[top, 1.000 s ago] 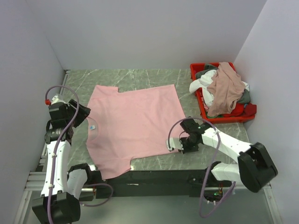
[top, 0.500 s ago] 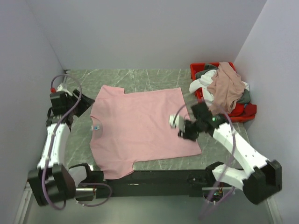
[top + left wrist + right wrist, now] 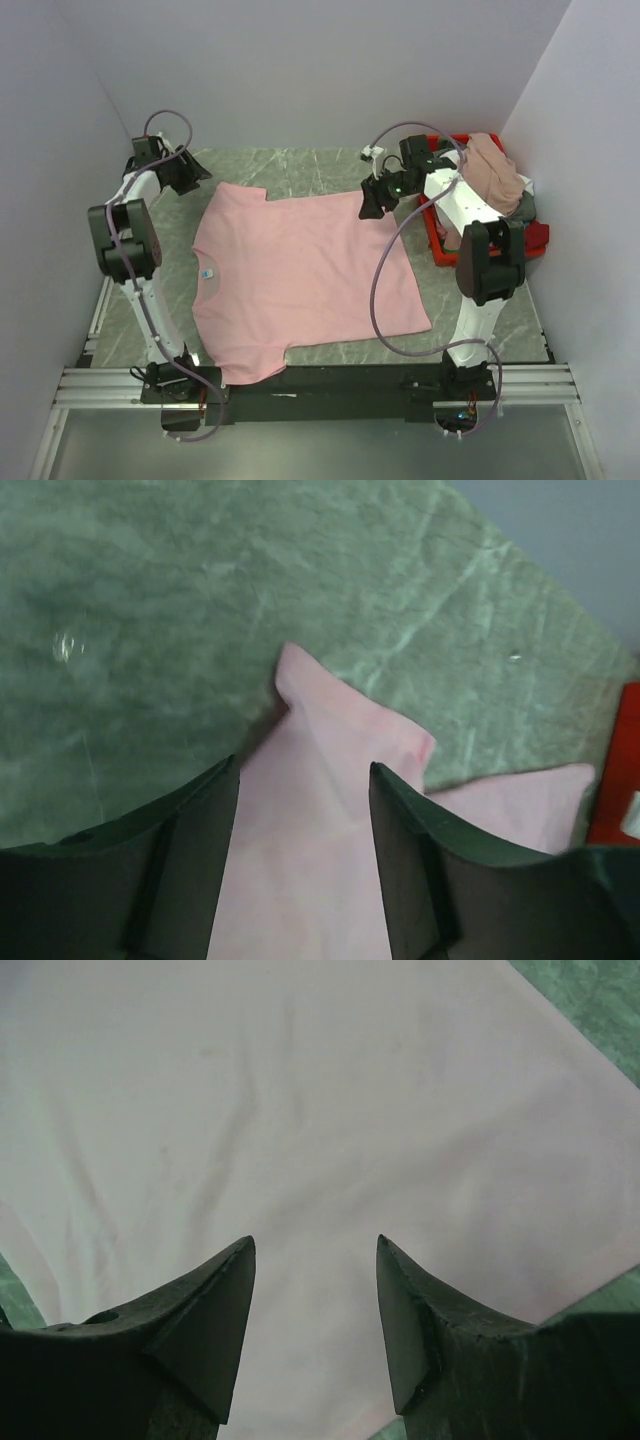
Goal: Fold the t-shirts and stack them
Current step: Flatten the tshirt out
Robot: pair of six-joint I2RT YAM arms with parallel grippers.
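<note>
Left gripper [image 3: 305, 772] hovers wide open over the light pink t-shirt's [image 3: 300, 270] sleeve. Right gripper [image 3: 315, 1245] gapes empty above its far corner.

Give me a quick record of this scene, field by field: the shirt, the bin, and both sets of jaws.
spread shirt: light pink t-shirt, lying flat, unfolded
red bin: far right, heaped with other shirts
left jaws: open, at the pink shirt's far sleeve
right jaws: open, over the pink shirt near its far edge
folded stack: none visible

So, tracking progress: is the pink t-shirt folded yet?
Spread, not folded: the pink t-shirt lies flat on the table, both sleeves showing.
</note>
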